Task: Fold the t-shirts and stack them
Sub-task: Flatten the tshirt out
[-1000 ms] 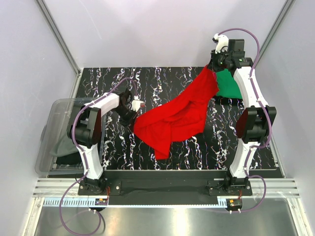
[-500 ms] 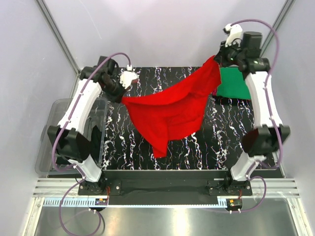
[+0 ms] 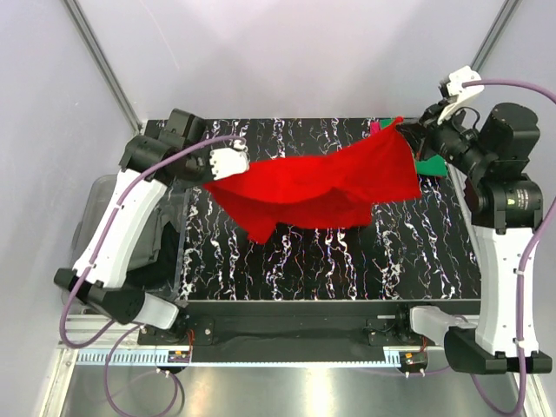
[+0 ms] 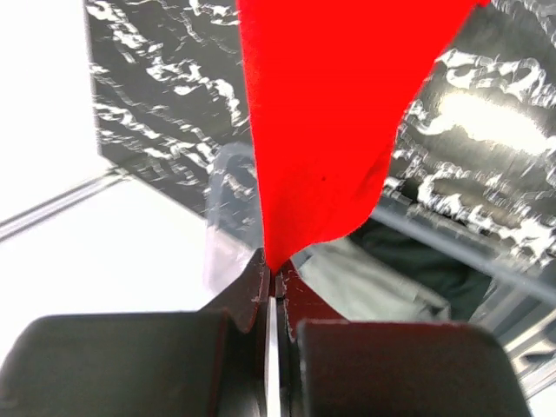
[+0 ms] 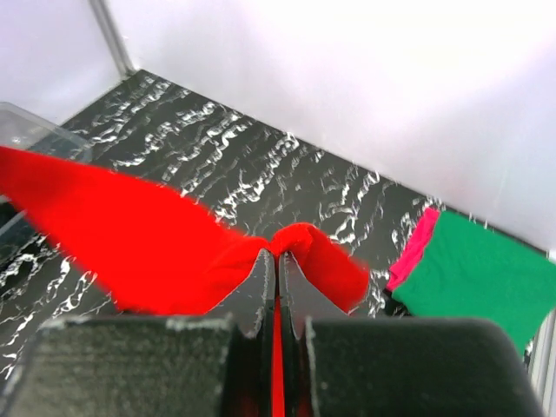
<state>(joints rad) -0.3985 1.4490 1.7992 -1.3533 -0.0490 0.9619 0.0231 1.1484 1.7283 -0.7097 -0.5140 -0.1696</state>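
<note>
The bright red t-shirt (image 3: pixel 317 182) hangs stretched in the air between both grippers, above the black marbled table (image 3: pixel 347 261). My left gripper (image 3: pixel 228 164) is shut on its left corner; the wrist view shows the cloth (image 4: pixel 330 130) pinched at the fingertips. My right gripper (image 3: pixel 408 132) is shut on its right corner, cloth (image 5: pixel 139 234) bunched at the tips. The green folded t-shirt (image 5: pixel 486 274) lies at the back right on top of a pink one (image 5: pixel 415 248); in the top view only a sliver of green (image 3: pixel 430 165) shows behind the right arm.
A clear plastic bin (image 3: pixel 122 243) with dark and grey cloth inside stands on the table, at its left end; it also shows in the left wrist view (image 4: pixel 408 278). White walls and metal frame posts enclose the back and sides.
Both arms have risen and spread apart. The red shirt has gone from hanging slack to stretched out in the air between them.
</note>
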